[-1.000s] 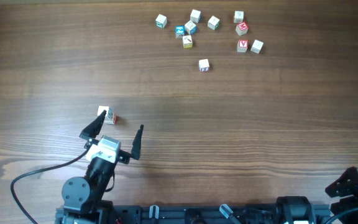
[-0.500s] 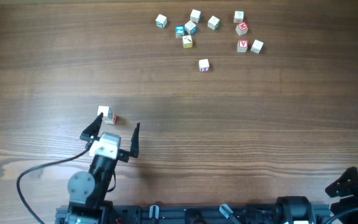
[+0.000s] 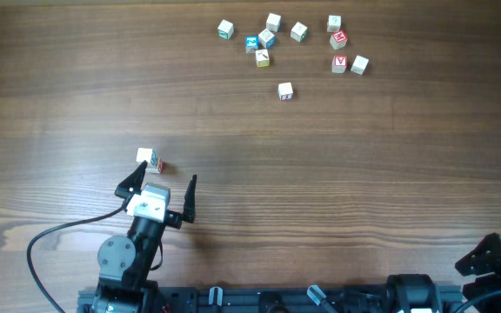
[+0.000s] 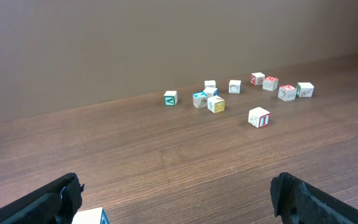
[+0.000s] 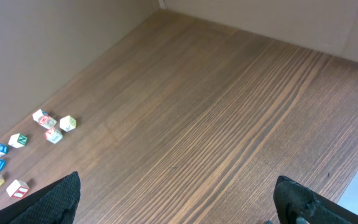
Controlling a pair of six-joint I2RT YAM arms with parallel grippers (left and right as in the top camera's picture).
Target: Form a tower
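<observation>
Left gripper (image 3: 167,172) retreated from tower (image 3: 149,160), jaws spread, empty; short stack stood, loose cubes (image 3: 268,39) far beyond tower unstacked.

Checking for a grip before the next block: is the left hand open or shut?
Open. From above, the left hand shows its fingers wide apart with nothing between them; the tower stands just outside one fingertip.

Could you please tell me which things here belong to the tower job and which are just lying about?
Belonging to the job:
- the tower
- the left gripper, open right beside it

Lying about for now:
- the loose cubes, scattered at the far side
- the single cube, a little apart from them
- the right gripper, open at the near edge
</observation>
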